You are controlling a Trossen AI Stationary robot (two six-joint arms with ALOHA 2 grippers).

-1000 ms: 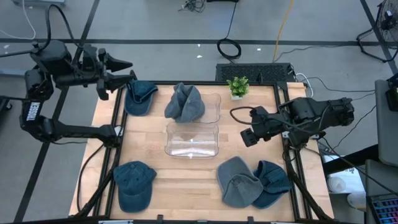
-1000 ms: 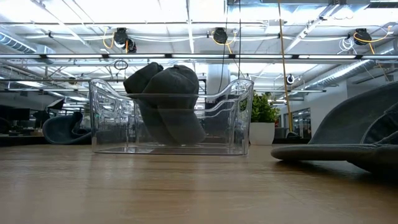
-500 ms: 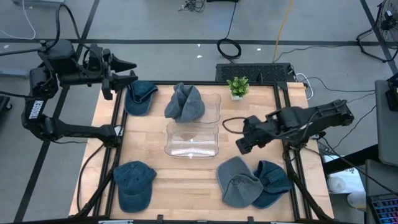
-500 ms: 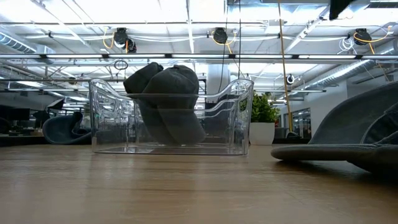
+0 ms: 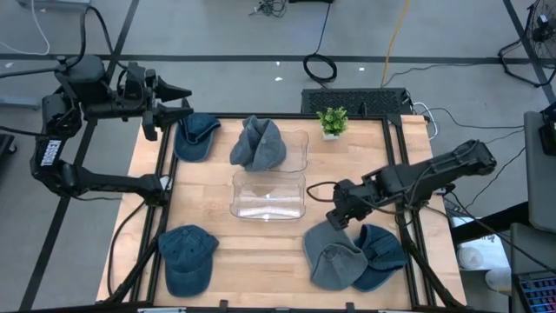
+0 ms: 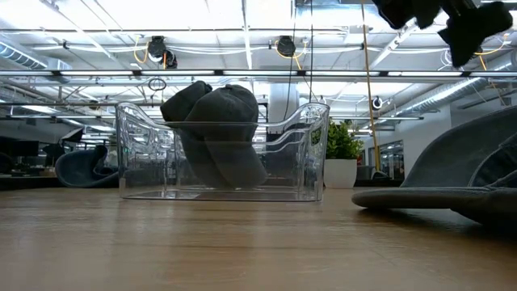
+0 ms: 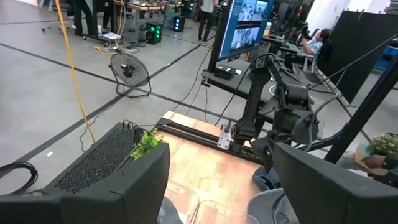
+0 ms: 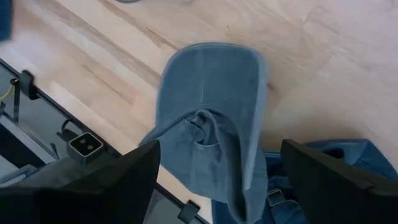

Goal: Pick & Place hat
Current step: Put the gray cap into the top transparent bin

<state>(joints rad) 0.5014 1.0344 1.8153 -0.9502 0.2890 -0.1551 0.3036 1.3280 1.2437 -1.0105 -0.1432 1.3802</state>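
Hats sit in several spots on my wooden table, and I lower my right gripper toward those on my right side. My left gripper hangs off the far left corner with its fingers spread wide, well apart from any hat. Just beside it on the table lies a dark blue cap, and at the near left corner rests another blue cap. In the middle stands a clear plastic bin with nothing visible inside it; behind it a second clear bin holds a bunched grey-blue hat, which the low view shows piled above the bin's rim. A small potted plant stands at the far edge. Toward my right, my right gripper comes down over the near right part of the table, fingers held wide with nothing between them. My right wrist view looks straight down on the grey-blue cap below it, crown bunched and brim spread flat. That cap overlaps a darker blue cap on its right
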